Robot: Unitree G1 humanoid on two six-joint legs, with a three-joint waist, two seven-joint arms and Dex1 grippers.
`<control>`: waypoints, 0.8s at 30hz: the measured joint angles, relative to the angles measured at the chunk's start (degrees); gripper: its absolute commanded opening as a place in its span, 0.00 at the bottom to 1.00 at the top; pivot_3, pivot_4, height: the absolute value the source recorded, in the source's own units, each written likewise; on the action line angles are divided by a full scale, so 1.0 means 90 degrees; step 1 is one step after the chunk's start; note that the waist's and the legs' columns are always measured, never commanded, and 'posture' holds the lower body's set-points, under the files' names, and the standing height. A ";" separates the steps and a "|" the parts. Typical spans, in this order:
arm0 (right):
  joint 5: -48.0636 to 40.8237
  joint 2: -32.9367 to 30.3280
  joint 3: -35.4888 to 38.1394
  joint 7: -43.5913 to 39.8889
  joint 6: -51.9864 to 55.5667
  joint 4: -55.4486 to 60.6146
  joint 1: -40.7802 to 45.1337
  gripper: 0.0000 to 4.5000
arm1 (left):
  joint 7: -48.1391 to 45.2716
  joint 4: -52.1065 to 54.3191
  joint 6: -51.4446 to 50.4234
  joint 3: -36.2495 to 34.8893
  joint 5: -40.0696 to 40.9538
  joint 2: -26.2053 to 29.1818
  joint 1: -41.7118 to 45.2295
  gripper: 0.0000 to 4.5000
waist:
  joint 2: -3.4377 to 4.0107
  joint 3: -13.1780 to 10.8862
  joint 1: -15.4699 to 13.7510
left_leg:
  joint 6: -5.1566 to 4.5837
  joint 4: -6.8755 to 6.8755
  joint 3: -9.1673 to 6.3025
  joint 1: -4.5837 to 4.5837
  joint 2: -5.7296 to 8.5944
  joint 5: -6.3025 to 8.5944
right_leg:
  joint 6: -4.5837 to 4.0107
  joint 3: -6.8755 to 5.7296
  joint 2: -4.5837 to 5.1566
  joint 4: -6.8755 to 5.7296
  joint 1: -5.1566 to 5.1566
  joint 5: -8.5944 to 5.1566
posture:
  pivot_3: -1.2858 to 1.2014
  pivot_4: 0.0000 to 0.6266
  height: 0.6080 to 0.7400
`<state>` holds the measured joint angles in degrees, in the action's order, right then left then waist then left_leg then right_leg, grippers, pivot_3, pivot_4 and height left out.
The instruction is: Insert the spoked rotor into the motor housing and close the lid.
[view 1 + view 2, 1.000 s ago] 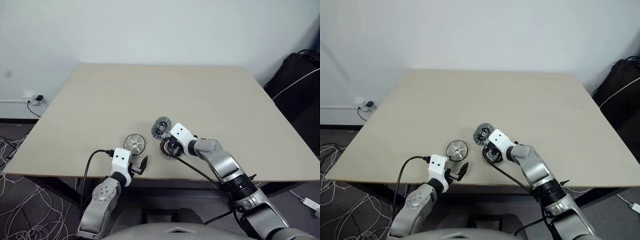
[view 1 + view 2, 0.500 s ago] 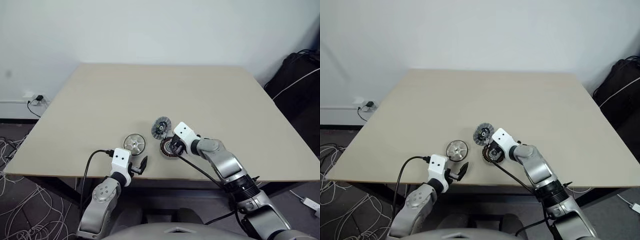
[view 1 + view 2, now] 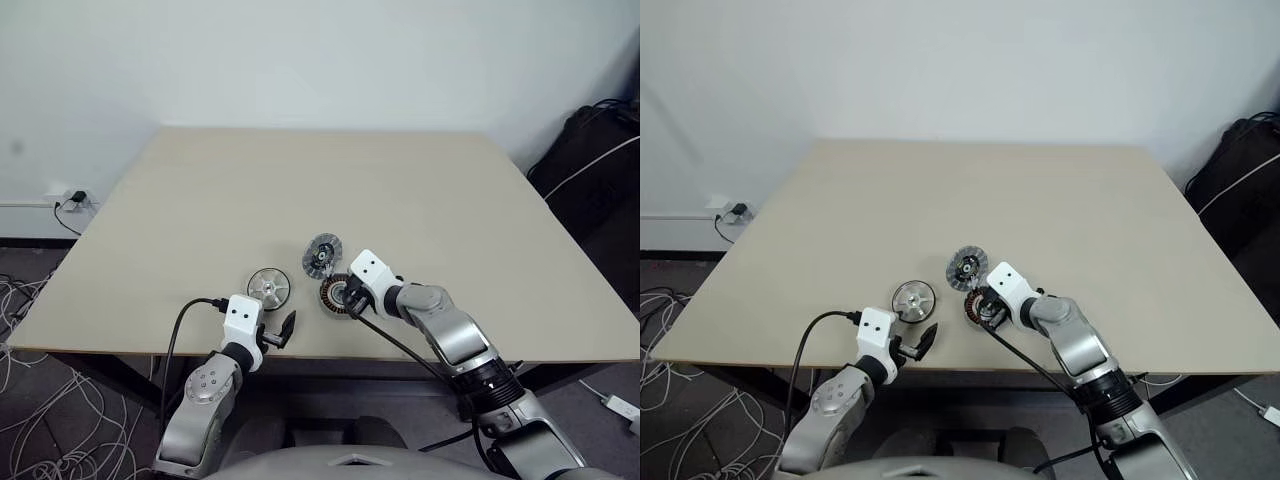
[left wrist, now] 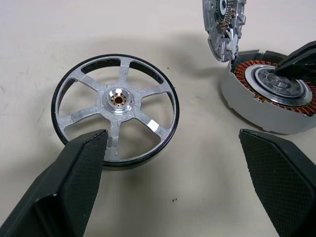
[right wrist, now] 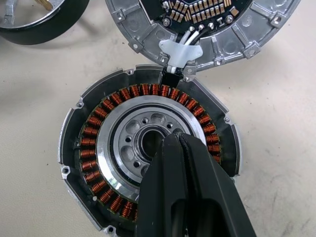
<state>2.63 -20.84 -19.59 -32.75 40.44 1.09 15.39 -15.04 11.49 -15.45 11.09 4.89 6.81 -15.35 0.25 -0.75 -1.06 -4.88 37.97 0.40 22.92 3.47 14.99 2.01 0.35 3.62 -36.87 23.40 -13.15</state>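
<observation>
The spoked rotor (image 3: 269, 285) lies flat on the table, a silver wheel with a dark rim (image 4: 116, 111). To its right sits the motor housing (image 3: 335, 293), its copper windings (image 5: 98, 143) ringing a silver centre. The round lid (image 3: 322, 256) stands tilted open at the housing's far edge, joined to it by short wires (image 5: 180, 52). My right gripper (image 3: 349, 297) is shut, its tip (image 5: 175, 140) resting at the housing's centre bore. My left gripper (image 3: 279, 331) is open near the table's front edge, just short of the rotor, with nothing between its fingers (image 4: 79, 168).
The tan table (image 3: 330, 190) stretches bare behind the parts up to a white wall. A black bag (image 3: 600, 150) sits on the floor at the right. Loose cables (image 3: 40, 400) and a wall socket (image 3: 72, 197) are on the left.
</observation>
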 measured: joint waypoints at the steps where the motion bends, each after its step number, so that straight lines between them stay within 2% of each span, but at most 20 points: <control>1: 0.0000 0.0000 0.0000 0.0007 -0.0007 0.0000 0.0000 0.01 | 0.0000 0.0000 0.0000 -0.0001 0.0000 0.0002 0.0000 1.00 | 0.0001 0.0001 0.0000 | 0.0000 0.0001 0.0000 0.0000 0.0000 0.0000 | 0.0000 0.0000 0.0000 -0.0001 0.0000 0.0000 | 0.52 0.00 1.00; 24: -0.0120 -0.0029 -0.0038 0.0022 0.0236 0.0516 -0.0306 0.01 | -0.0003 -0.0001 0.0000 0.0003 0.0004 -0.0001 0.0016 1.00 | 0.0003 -0.0002 -0.0004 | 0.0000 -0.0001 0.0000 0.0003 0.0000 0.0000 | 0.0000 -0.0001 0.0000 0.0002 0.0003 -0.0001 | 0.52 0.00 1.00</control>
<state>1.54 -21.11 -19.92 -32.54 42.57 5.74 12.63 -15.07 11.48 -15.45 11.11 4.92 6.80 -15.21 0.28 -0.77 -1.09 -4.88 37.96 0.39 22.95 3.47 14.99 2.01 0.34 3.61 -36.85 23.43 -13.15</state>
